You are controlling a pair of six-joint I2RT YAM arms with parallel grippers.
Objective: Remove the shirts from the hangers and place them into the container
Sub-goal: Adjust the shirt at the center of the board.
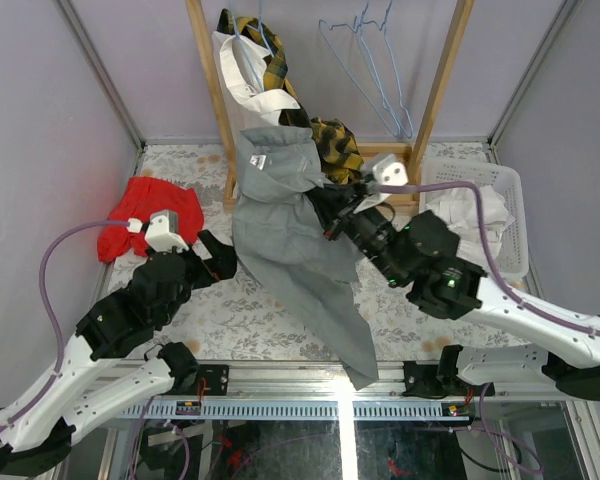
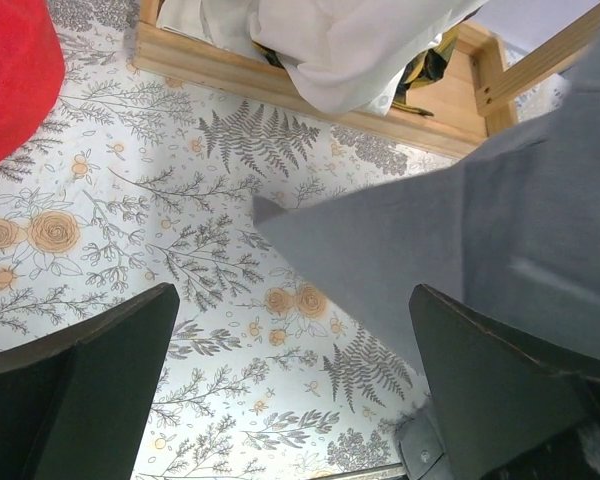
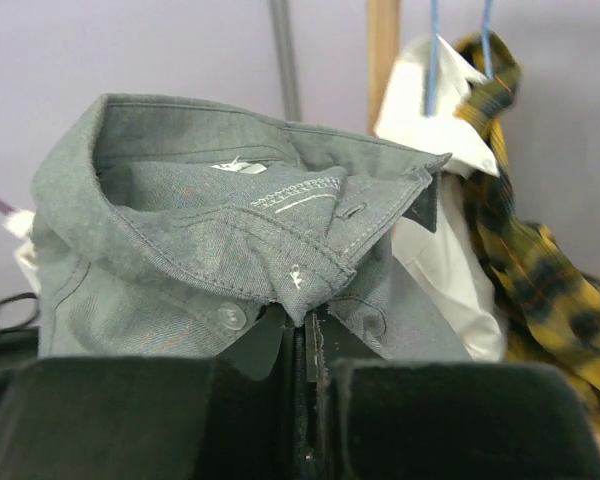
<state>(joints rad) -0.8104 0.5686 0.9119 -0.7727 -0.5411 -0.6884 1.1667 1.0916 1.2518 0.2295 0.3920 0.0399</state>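
A grey shirt (image 1: 290, 240) hangs off any hanger from my right gripper (image 1: 330, 205), which is shut on the fabric just under its collar (image 3: 200, 200); the tail drapes down to the table's front edge. My right gripper (image 3: 315, 325) shows closed jaws pinching the placket. My left gripper (image 1: 223, 258) stands open and empty beside the shirt's left edge; between its fingers (image 2: 292, 295) lie tablecloth and the grey shirt (image 2: 460, 240). A white shirt (image 1: 242, 75) and a plaid shirt (image 1: 335, 140) hang on a blue hanger (image 1: 265, 35). The white container (image 1: 510, 180) at right holds a white shirt (image 1: 465, 212).
Empty blue hangers (image 1: 375, 65) hang from the wooden rack (image 1: 215, 90), whose base (image 2: 280, 90) lies just beyond my left gripper. A red cloth (image 1: 150, 210) sits on the floral tablecloth at left. Purple walls close in both sides.
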